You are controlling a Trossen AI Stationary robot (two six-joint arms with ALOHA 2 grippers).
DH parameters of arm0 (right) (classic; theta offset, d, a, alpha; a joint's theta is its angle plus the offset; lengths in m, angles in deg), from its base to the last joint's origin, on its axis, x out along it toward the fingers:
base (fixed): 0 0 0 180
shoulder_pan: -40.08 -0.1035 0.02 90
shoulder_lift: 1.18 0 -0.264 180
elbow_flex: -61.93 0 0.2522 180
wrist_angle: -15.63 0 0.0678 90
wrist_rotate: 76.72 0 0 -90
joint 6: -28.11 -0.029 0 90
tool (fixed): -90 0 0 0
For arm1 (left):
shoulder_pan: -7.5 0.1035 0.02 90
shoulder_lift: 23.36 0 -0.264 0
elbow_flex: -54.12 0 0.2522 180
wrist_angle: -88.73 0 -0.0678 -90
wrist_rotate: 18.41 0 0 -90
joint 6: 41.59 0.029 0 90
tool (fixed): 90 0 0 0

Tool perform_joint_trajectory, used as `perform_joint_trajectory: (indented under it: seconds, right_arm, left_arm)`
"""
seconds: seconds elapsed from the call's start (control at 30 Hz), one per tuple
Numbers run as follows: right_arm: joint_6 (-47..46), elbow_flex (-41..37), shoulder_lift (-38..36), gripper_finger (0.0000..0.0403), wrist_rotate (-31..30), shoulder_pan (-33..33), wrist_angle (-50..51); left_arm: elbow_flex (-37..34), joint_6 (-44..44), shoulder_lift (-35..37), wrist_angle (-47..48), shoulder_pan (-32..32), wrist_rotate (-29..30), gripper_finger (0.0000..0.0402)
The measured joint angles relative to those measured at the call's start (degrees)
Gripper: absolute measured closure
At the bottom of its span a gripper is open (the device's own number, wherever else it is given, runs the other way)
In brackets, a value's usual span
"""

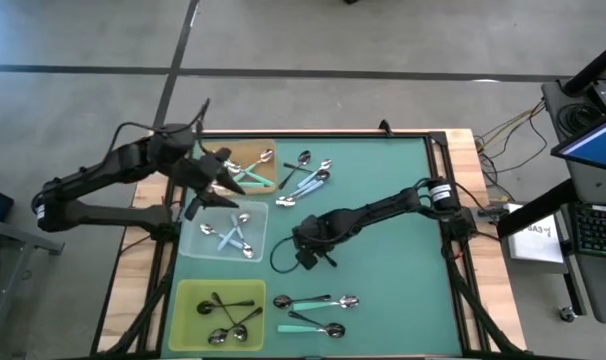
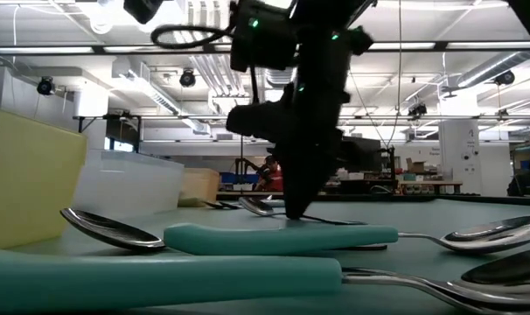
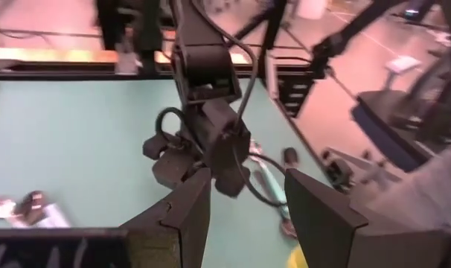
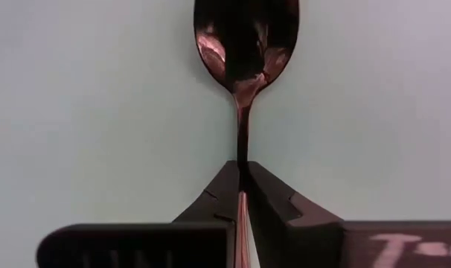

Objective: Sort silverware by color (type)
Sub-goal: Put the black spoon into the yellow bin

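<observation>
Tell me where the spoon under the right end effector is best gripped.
By its thin neck just below the bowl, from straight above: the spoon lies flat on the table, and the right end effector is already pinching that narrow stem.

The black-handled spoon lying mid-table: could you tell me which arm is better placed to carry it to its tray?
Left. The right gripper has its fingers shut on the spoon's handle, but the trays are on the left arm's side.

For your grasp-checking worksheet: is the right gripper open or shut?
Shut: in the right wrist view, the right gripper has its fingers pinched on a spoon handle.
</observation>
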State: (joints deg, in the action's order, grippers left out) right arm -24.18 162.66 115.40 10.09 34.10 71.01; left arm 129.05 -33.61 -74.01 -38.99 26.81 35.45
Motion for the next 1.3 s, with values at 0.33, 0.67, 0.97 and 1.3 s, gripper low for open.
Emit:
perform_joint_trajectory:
  seconds: [0.33,0.67,0.97,1.3]
  right_arm:
    - [10.15,6.54,-3.38,0.0394,-7.82,5.63,-0.33]
    - [23.37,15.42,-7.26,0.0394,-19.94,9.07,-2.36]
    - [39.00,22.12,-7.77,0.0394,-25.61,10.50,-10.53]
    - [47.98,25.04,-7.76,0.0394,-25.20,12.25,-23.91]
  left_arm:
    - [-0.04,-0.16,1.95,4.75,0.02,26.76,0.0247]
    - [-8.41,-6.40,1.99,-0.36,0.00,38.23,0.0247]
    - [-22.85,-15.89,1.94,-34.39,0.00,38.60,0.0247]
    - [-29.44,-19.07,1.83,-51.31,0.00,42.62,0.0247]
